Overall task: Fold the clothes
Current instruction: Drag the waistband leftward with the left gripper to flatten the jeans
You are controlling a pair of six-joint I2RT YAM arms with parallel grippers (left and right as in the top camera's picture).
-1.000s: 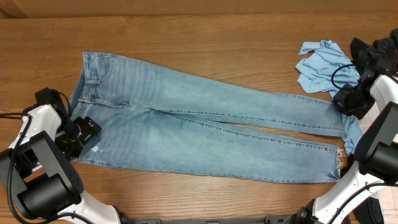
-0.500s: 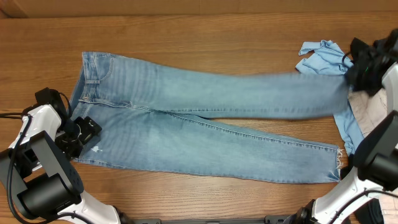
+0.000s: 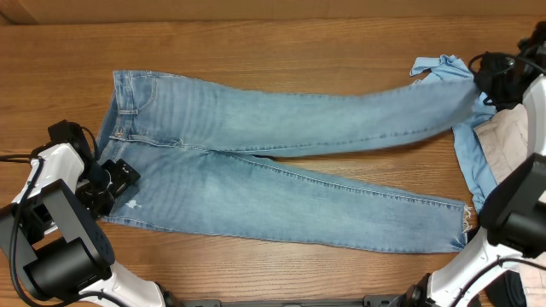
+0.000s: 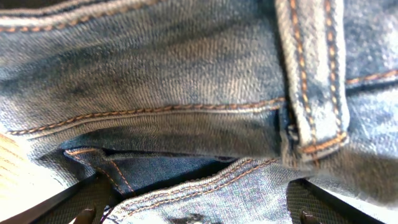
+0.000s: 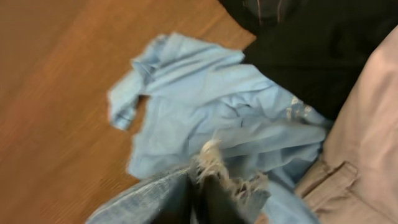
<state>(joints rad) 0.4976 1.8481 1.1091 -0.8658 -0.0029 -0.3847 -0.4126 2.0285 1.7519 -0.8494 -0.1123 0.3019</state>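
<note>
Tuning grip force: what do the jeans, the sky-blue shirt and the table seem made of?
The jeans: light-wash denim, visible twill, orange stitching, frayed hem. The shirt: thin smooth knit, probably cotton jersey; it crumples softly. The table: matte wood grain, solid or laminate unclear.

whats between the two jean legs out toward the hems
Between the jeans legs lies bare wooden table, a widening wedge; sky-blue cloth crosses its wide end, per the overhead view.
</note>
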